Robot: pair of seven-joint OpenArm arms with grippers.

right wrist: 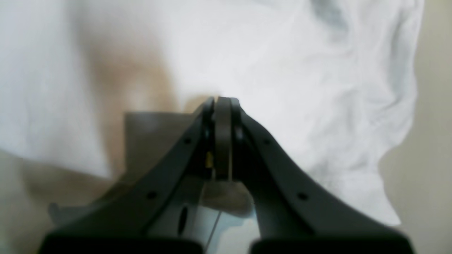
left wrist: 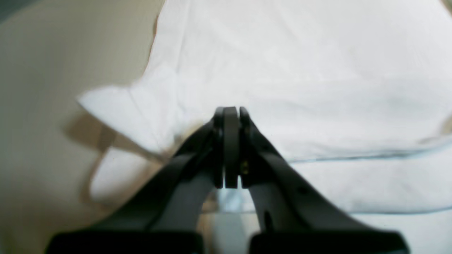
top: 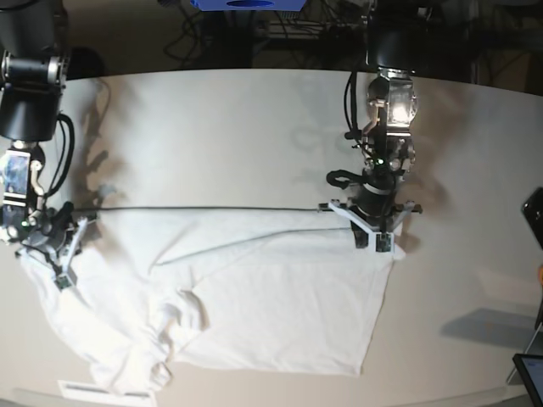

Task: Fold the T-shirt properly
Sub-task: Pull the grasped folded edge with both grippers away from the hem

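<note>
The white T-shirt [top: 271, 314] lies spread over the near half of the off-white table [top: 212, 127], bunched at its lower left. A straight, taut edge of it runs between my two grippers. At the shirt's upper right corner my left gripper [top: 379, 244] is shut on the cloth. In the left wrist view the jaws [left wrist: 231, 109] are pressed together on the T-shirt [left wrist: 317, 70], and a lifted flap casts a shadow. My right gripper [top: 61, 278] is shut on the shirt's left edge. In the right wrist view its jaws [right wrist: 222, 99] pinch the wrinkled T-shirt [right wrist: 282, 70].
Dark devices [top: 533, 216] sit at the table's right edge. A white strip [top: 85, 390] lies near the front left edge. Cables and a blue object [top: 246, 4] are behind the table. Bare tabletop [left wrist: 42, 106] shows beside the cloth.
</note>
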